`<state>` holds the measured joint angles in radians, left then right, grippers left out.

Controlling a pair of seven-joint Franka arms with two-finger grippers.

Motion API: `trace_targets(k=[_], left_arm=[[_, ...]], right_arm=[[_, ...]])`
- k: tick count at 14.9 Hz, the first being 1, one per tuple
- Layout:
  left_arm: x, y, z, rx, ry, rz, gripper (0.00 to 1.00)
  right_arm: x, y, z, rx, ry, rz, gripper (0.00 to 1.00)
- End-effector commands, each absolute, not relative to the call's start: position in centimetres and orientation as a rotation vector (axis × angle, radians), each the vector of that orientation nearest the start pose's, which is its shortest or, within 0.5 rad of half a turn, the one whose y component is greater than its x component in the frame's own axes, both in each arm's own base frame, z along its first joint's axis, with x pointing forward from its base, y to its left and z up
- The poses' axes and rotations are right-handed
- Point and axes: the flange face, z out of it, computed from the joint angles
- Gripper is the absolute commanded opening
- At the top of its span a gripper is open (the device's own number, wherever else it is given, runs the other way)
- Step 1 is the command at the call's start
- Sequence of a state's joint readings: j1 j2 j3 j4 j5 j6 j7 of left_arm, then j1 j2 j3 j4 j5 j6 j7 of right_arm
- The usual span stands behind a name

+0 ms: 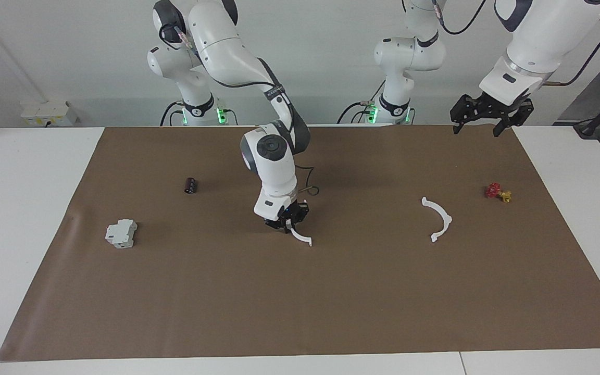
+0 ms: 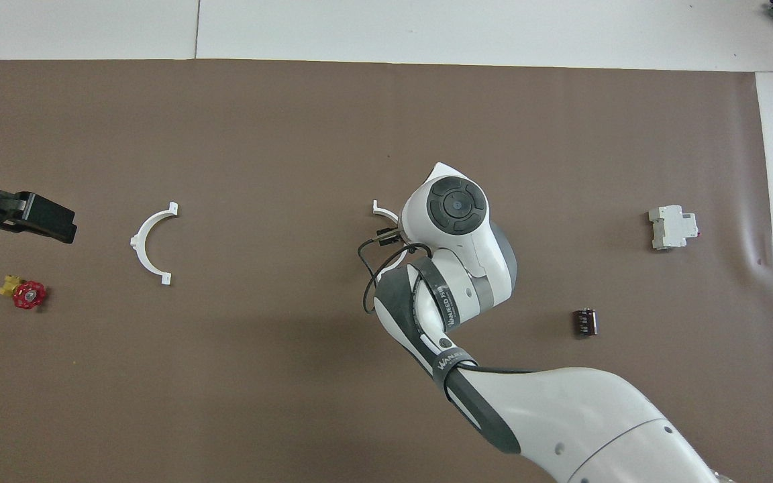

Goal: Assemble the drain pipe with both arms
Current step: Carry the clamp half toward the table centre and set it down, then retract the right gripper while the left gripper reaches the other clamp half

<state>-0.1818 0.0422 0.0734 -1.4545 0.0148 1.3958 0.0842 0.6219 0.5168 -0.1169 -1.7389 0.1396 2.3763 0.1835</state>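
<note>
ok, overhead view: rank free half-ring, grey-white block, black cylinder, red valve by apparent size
1. free half-ring, widest span, though thin
2. grey-white block
3. red valve with its yellow end
4. black cylinder

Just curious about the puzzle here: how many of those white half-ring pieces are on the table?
2. One half-ring lies alone toward the left arm's end of the mat. The other half-ring is mid-mat at the right gripper, partly hidden beneath it.
</note>
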Motion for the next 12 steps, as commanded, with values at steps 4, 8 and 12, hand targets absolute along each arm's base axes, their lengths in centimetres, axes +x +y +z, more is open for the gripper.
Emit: trace_targets(k=[4, 8, 12], left_arm=[[53.9, -5.0, 64.1, -3.093, 0.261, 0.152, 1.0], [53.0, -4.7, 63.3, -3.097, 0.251, 0.157, 1.0], [51.7, -3.5, 59.3, -3.13, 0.198, 0.049, 1.0]], right_arm=[[60.8, 25.3, 39.5, -3.042, -0.161, -0.159, 1.0], [61.6, 13.9, 45.7, -3.046, 0.081, -0.096, 1.0], [59.9, 5.5, 47.9, -3.156, 0.19, 0.068, 1.0]])
